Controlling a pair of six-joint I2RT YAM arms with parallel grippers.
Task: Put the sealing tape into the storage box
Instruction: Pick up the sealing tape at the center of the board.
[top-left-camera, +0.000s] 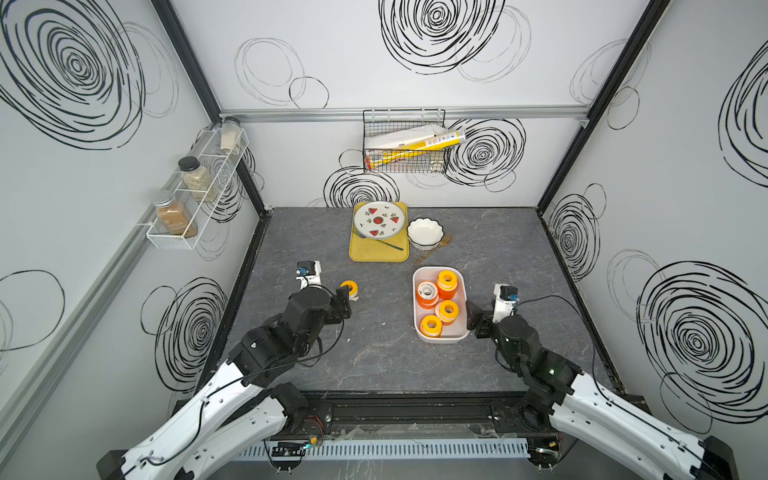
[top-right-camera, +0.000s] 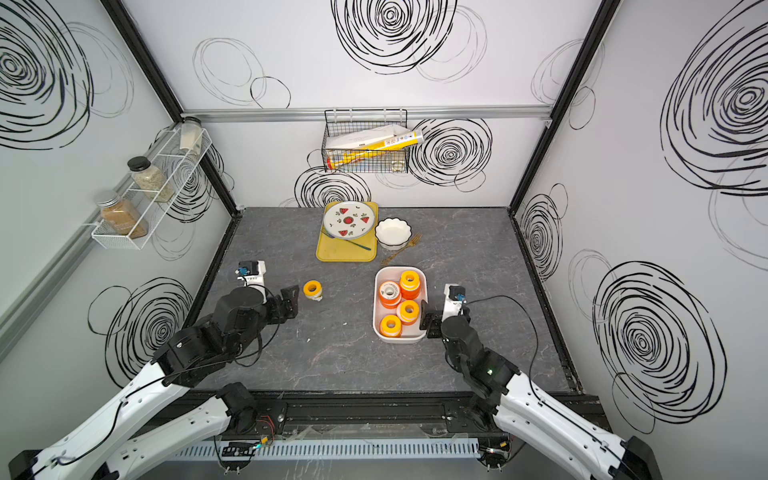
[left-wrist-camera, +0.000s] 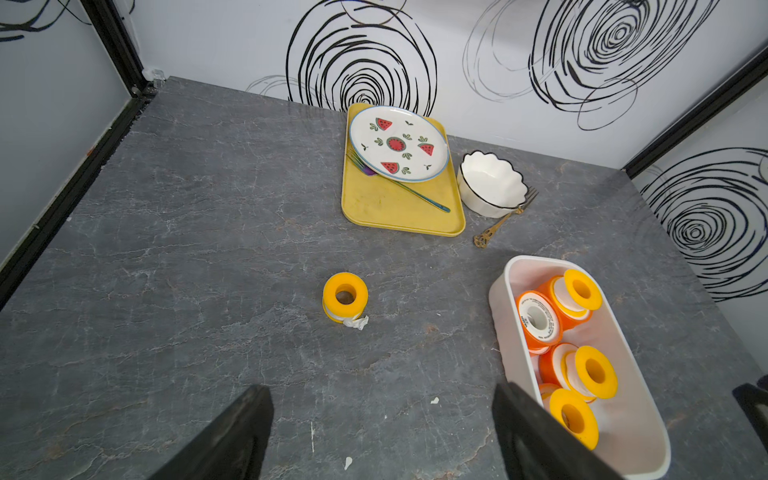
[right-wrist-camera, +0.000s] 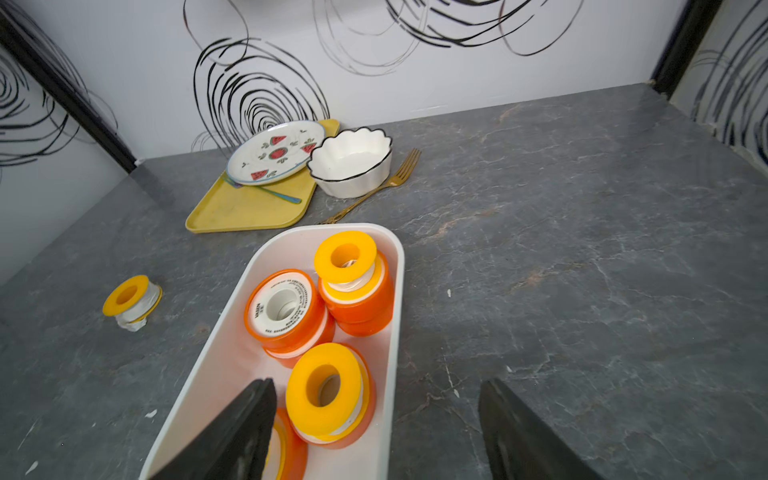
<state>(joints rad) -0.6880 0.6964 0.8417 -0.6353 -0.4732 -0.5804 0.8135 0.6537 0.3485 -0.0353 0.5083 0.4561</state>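
One spool of sealing tape (top-left-camera: 349, 288) is seen outside the storage box (top-left-camera: 456, 326), alone on the grey bench (top-left-camera: 374, 365), left of centre. It is stood on one yellow flange with the centre hole turned upward, so its axis is roughly upright, and a crumpled white tape end is trailed at its foot on the near-right side. The left hand (left-wrist-camera: 379, 390) is held just near and left of it, fingers spread wide with nothing between them. In the left wrist view the spool is found ahead of the gap, not within it. The box is set well apart to the right of the spool, its long side run from near to far, and several stored spools (right-wrist-camera: 328, 390), orange and yellow, are packed inside. The right hand (right-wrist-camera: 376, 382) is poised at the box's near right corner, likewise spread and empty, one finger over the inside and one outside the right rim. The left arm is judged far the nearer, so a short reach forward and rightward, then a carry to the right over the rim, would be called for.
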